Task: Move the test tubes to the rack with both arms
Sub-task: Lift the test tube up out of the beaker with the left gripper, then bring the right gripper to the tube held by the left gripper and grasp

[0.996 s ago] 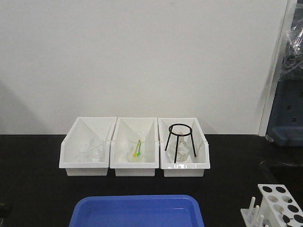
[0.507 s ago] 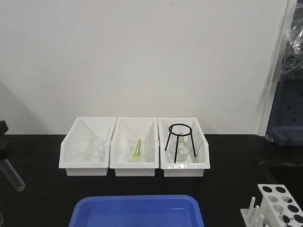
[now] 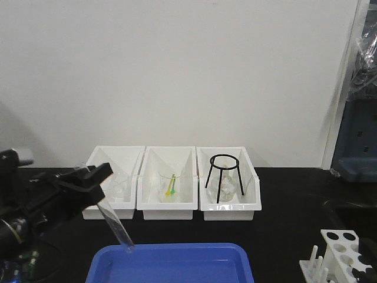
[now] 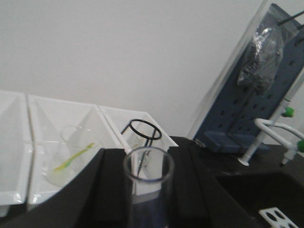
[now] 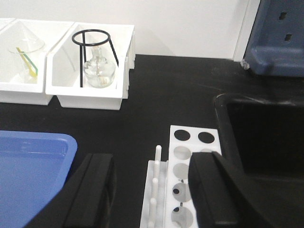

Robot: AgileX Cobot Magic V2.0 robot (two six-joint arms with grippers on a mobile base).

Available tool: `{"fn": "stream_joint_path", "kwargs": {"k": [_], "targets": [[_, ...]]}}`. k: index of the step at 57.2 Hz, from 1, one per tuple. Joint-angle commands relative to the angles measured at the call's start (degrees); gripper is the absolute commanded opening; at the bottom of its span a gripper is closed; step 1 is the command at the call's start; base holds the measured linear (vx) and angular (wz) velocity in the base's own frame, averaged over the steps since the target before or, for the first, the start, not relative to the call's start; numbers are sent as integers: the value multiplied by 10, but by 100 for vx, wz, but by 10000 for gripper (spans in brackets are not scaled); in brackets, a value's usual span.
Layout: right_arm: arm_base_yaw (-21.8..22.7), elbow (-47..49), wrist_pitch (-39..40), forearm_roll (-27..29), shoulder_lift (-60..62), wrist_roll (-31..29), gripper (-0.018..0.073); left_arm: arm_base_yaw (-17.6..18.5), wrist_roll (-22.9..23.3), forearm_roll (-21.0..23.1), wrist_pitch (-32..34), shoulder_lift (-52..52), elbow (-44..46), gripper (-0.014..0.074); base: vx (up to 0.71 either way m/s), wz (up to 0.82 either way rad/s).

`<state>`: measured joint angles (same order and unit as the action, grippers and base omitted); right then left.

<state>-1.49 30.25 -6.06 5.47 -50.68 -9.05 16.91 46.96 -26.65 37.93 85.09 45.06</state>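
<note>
A clear test tube (image 3: 116, 227) slants down from my left gripper (image 3: 97, 186), its round end just above the far left rim of the blue tray (image 3: 171, 262). In the left wrist view the tube (image 4: 147, 199) shows its open mouth, and the left gripper (image 4: 148, 190) is shut on it with a black finger on each side. The white rack (image 3: 341, 250) stands at the bottom right. My right gripper (image 5: 154, 190) hangs open over the rack (image 5: 190, 180), one finger left of the pegs and one over the hole rows.
Three white bins (image 3: 168, 212) line the back. They hold beakers, a green-yellow item and a black wire tripod (image 3: 222, 177) over a flask (image 5: 99, 71). A black sink (image 5: 266, 137) lies right of the rack, with a blue pegboard (image 4: 237, 114) behind.
My left arm has come in from the left edge and carried the test tube rightward to the blue tray's rim. The bins, tray and rack have not moved.
</note>
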Motion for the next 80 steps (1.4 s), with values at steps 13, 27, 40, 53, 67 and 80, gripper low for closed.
{"fn": "stream_joint_path", "kwargs": {"k": [13, 27, 40, 53, 67, 80], "targets": [[-179, 79, 12, 8, -139, -71, 425, 56, 11, 13, 139, 85, 21, -1, 0, 0], [-262, 218, -22, 7, -293, -71, 438, 64, 11, 14, 216, 136, 21, -1, 0, 0], [-299, 333, -65, 5, -384, -87, 454, 64, 11, 14, 227, 148, 21, -1, 0, 0], [-328, 408, -96, 7, -445, -113, 454, 64, 45, 13, 240, 148, 21, -1, 0, 0], [-328, 452, -116, 38, -467, -123, 454, 64, 70, 13, 255, 148, 21, -1, 0, 0], [-328, 456, -123, 71, -475, -156, 453, 64, 91, 4, 255, 148, 21, -1, 0, 0]]}}
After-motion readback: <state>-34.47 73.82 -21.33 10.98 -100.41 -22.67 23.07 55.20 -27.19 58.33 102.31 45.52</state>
